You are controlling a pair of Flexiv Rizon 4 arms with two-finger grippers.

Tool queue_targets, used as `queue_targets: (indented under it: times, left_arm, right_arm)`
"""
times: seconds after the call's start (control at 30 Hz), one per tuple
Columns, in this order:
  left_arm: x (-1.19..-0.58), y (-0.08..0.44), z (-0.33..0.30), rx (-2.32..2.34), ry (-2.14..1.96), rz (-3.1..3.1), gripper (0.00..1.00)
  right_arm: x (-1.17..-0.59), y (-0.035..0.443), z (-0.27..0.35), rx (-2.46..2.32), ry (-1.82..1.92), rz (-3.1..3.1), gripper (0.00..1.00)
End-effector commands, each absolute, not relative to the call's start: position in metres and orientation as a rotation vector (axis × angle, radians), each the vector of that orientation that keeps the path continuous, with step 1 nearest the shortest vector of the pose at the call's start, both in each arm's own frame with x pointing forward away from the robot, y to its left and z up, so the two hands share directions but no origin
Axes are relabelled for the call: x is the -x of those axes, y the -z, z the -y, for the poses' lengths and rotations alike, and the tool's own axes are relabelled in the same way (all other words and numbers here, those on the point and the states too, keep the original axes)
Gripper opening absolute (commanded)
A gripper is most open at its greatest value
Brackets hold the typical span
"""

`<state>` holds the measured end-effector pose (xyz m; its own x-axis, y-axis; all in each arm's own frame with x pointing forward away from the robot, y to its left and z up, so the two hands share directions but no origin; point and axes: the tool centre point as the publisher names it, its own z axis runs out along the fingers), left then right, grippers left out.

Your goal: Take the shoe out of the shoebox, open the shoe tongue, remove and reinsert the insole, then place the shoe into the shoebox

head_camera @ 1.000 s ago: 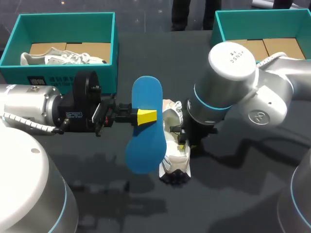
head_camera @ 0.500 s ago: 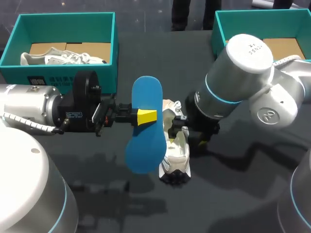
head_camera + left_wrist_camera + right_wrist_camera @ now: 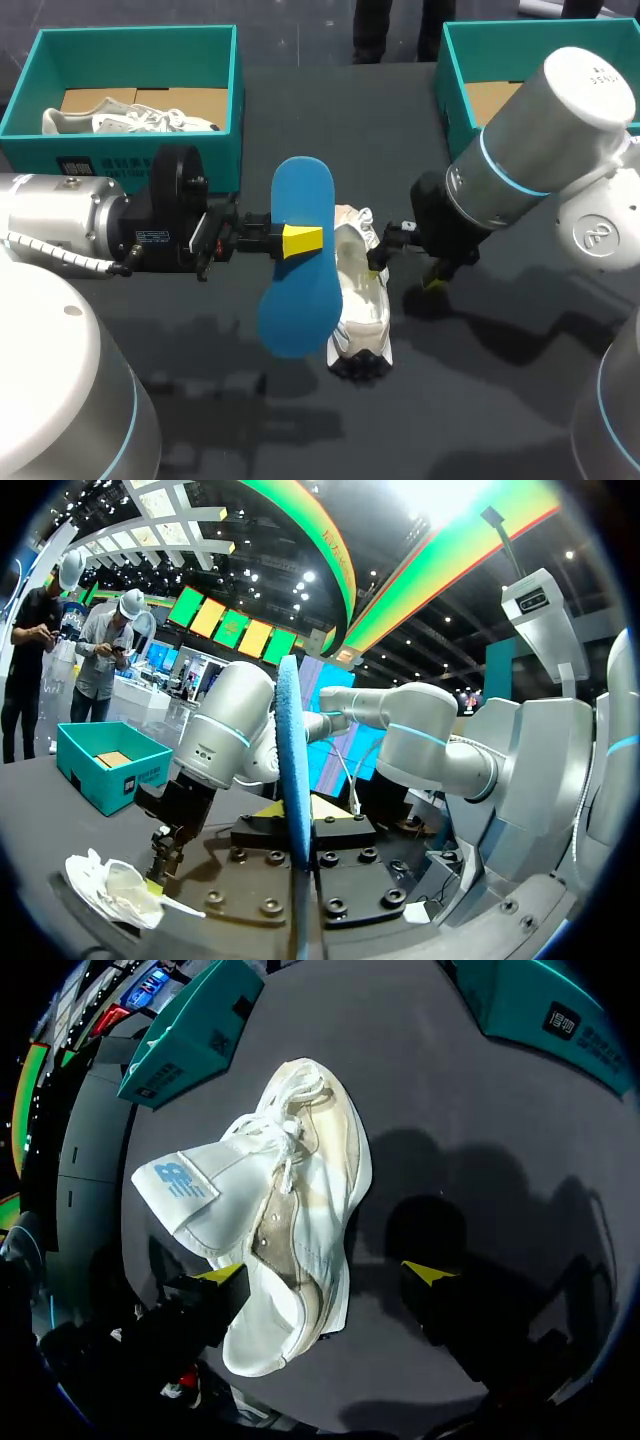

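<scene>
- While the insole is out of the shoe, the step in hand looks like putting it back, so the work ahead is one of aim rather than force.
- At the far left stands the left shoebox [image 3: 135, 40], with a second shoe [image 3: 130, 122] lying inside it.
- Just beside it, the left pincer [image 3: 300, 240] is clamped on the blue insole [image 3: 298, 190], gripping it near the middle, so that both ends hang free above the table [image 3: 480, 400].
- To do this well, that arm would lower one end of the insole into the opening at a shallow slant and let go only once it lies flat inside.
- The white shoe [image 3: 290, 1230] lies on the table just to the right of the insole, its tongue [image 3: 195, 1195] folded back and the opening bare.
- The right pincer [image 3: 326, 1275] hangs over the shoe with its fingers spread. One tip is above the shoe's edge and the other above bare table, so it holds nothing.
- It could well pin the shoe or the tongue to keep the opening wide.
- At the far right sits the right shoebox [image 3: 455, 60].
</scene>
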<state>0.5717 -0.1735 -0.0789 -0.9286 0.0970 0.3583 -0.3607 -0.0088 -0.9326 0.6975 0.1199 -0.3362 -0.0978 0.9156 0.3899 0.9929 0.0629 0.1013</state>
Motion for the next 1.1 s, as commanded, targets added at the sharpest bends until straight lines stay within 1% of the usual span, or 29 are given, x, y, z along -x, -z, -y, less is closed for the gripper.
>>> queue_targets:
  times: [0.03, 0.17, 0.37, 0.43, 0.87, 1.1]
  left_arm:
    - [-0.570, 0.080, 0.174, -0.278, -2.011, 1.953, 0.00]
    - [-0.570, 0.080, 0.174, -0.278, -2.011, 1.953, 0.00]
    - [-0.570, 0.080, 0.174, -0.278, -2.011, 1.953, 0.00]
    - [-0.570, 0.080, 0.174, -0.278, -2.011, 1.953, 0.00]
    - [-0.570, 0.080, 0.174, -0.278, -2.011, 1.953, 0.00]
    - [-0.581, 0.072, 0.167, -0.148, -2.087, 2.057, 0.00]
  right_arm:
    - [-0.699, 0.326, -0.117, 1.933, 0.590, 2.065, 1.00]
    - [-0.703, 0.294, -0.107, 1.886, 0.708, 1.994, 1.00]
    - [-0.702, 0.265, -0.101, 1.793, 0.777, 1.900, 1.00]
    - [-0.702, 0.262, -0.102, 1.737, 0.753, 1.869, 1.00]
    - [-0.703, 0.261, -0.103, 1.735, 0.761, 1.859, 1.00]
    - [-0.709, 0.248, -0.103, 1.686, 0.783, 1.787, 1.00]
